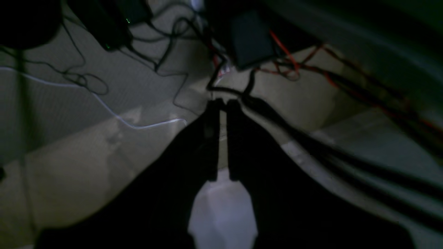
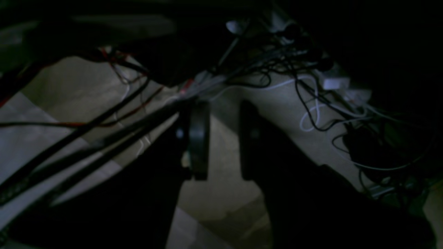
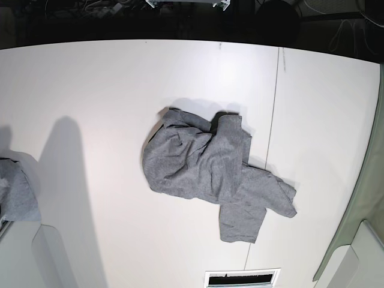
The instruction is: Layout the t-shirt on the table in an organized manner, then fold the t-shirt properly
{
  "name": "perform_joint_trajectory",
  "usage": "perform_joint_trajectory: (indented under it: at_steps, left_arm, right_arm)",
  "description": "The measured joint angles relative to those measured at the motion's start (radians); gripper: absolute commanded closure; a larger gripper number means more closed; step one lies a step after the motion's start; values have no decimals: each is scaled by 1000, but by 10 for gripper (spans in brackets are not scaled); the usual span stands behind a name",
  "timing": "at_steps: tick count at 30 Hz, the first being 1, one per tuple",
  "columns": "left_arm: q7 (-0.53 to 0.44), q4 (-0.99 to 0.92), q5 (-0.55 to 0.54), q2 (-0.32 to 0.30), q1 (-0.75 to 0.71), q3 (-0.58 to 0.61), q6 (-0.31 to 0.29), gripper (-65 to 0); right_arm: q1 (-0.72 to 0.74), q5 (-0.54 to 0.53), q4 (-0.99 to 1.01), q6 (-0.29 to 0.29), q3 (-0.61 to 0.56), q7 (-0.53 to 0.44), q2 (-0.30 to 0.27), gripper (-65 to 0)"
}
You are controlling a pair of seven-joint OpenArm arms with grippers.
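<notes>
Shirt [image 3: 210, 174]: a grey, crumpled heap lying a little right of centre on the white table [image 3: 90, 90] in the base view, one sleeve or hem trailing toward the lower right and crossing the thin dark seam line [image 3: 273, 120]. Layers overlap, so collar and sleeves cannot be told apart.

Risks, as judged: a pinch taken on the heap may catch two layers at once and drag the whole bundle instead of opening it; a pull toward the right edge could carry the trailing part off the table. A second grey cloth [image 3: 15, 192] at the left margin could be mistaken for the shirt.

Only small parts of both arms appear at the top edge of the base view. The wrist views alone show the grippers, both aimed at a dim floor strewn with cables [image 1: 79, 79], well away from the shirt. Left gripper [image 1: 223, 103]: fingers nearly together, only a thin slit between, nothing held. Right gripper [image 2: 225, 110]: fingers parted by a clear gap, nothing between them. Only the base view shows the shirt and table; the wrist views show neither.
</notes>
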State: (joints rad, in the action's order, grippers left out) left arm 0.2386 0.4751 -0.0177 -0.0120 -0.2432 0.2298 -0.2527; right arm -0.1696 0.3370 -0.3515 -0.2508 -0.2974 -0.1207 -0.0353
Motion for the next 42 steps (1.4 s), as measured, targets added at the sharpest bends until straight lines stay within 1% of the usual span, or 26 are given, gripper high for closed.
perform_joint_trajectory:
  at_steps: [3, 7, 12, 14, 17, 19, 22, 25, 28, 31, 34, 36, 38, 39, 40, 42]
  left_arm:
    - [6, 99, 2, -35, -71, 0, 0, -45]
    - [7, 232, 2, -77, -161, -1, 1, -46]
    - [8, 382, 3, -108, -258, -1, -2, -46]
    - [8, 443, 3, -121, -298, -2, 0, -63]
    - [31, 543, 3, -130, -352, -2, 0, -144]
    - [67, 616, 2, -135, -381, -2, -3, -169]
    - [115, 738, 3, -138, -430, -21, -2, -169]
    - [129, 873, 3, -154, -492, -49, -3, -169]
    - [131, 1019, 3, -158, -557, -94, -2, -169]
    - [132, 1162, 1, -156, -613, -143, -72, -169]
    - [143, 1291, -18, -154, -662, -177, -96, -169]
    - [169, 1373, -17, -154, -680, -208, -100, -169]
    - [204, 1452, -36, -155, -679, -248, -97, -169]
    - [206, 1491, -55, -158, -676, -261, -95, -169]
    - [200, 1529, -85, -169, -674, -269, -95, -169]
    - [196, 1586, -132, -199, -658, -274, -103, -169]
  right_arm:
    - [-65, 0, -105, -19, 0, 3, -24, -152]
    - [-161, -3, -266, -94, 1, 7, -79, -152]
    - [-276, -135, -457, -150, 1, 8, -150, -152]
    - [-318, -158, -527, -163, 1, 7, -176, -152]
    - [-381, -158, -630, -168, 1, 8, -209, -152]
    - [-424, -158, -701, -168, 1, 11, -229, -152]
    - [-490, -157, -823, -168, 1, 11, -253, -152]
    - [-551, -158, -953, -170, 1, 13, -281, -152]
    - [-592, -208, -1072, -193, 1, 13, -324, -152]
    - [-616, -252, -1175, -198, 1, 13, -370, -152]
    - [-623, -268, -1254, -198, 1, 14, -400, -152]
    - [-623, -266, -1301, -197, 1, 18, -408, -152]
    - [-618, -267, -1345, -198, 1, 16, -409, -152]
    - [-612, -269, -1363, -198, 1, 17, -408, -152]
    - [-597, -270, -1378, -200, 0, 17, -408, -152]
    - [-550, -321, -1391, -202, 0, 15, -407, -152]
